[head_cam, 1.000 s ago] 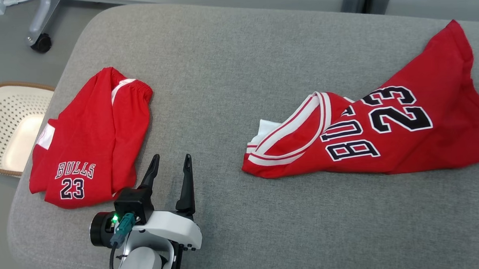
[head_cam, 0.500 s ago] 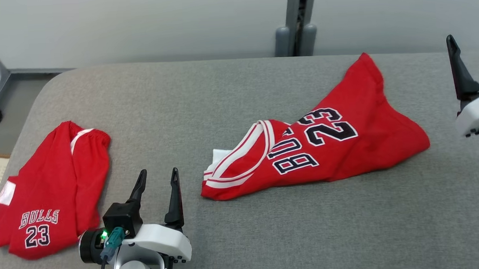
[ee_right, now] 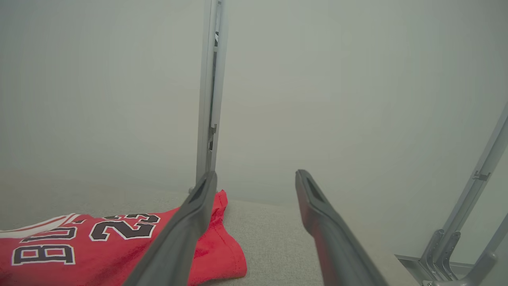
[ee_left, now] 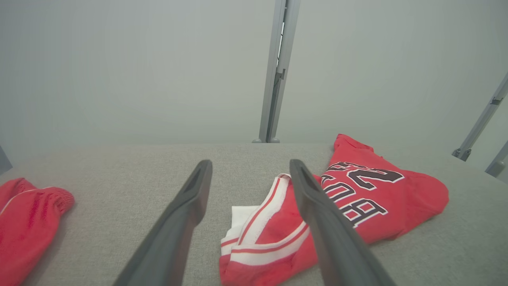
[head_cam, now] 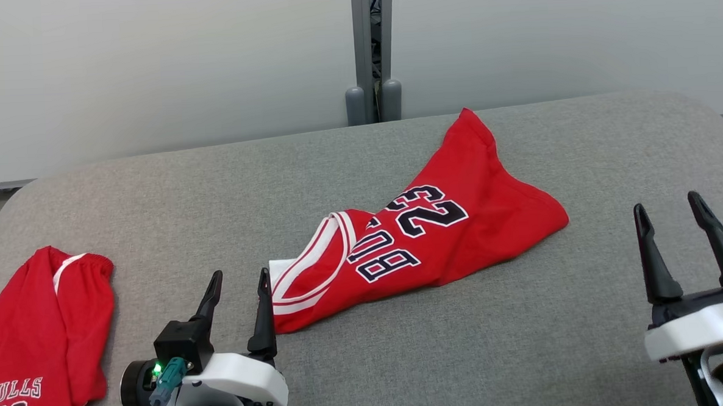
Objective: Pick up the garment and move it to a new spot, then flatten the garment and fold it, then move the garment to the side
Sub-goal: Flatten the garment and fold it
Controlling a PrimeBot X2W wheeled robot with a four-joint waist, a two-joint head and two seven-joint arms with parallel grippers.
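Red jersey (head_cam: 436, 236), black lettering and the number 23: lies crumpled and partly doubled over near the middle of the grey padded table (head_cam: 404, 347), its white-trimmed opening turned toward the left gripper (head_cam: 241, 274). Left gripper: jaws spread wide, nothing between them, fingertips near the jersey's closest corner. Right gripper (head_cam: 666, 203): jaws likewise spread wide, empty, well apart from the jersey. Red shorts (head_cam: 38, 339): folded, at the table's left edge.

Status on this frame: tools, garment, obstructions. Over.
Left tool open, empty, beside collar end. Right tool open, empty, off to the side. Jersey crumpled on grey pad, unfolded. Red shorts far left, not in the way.
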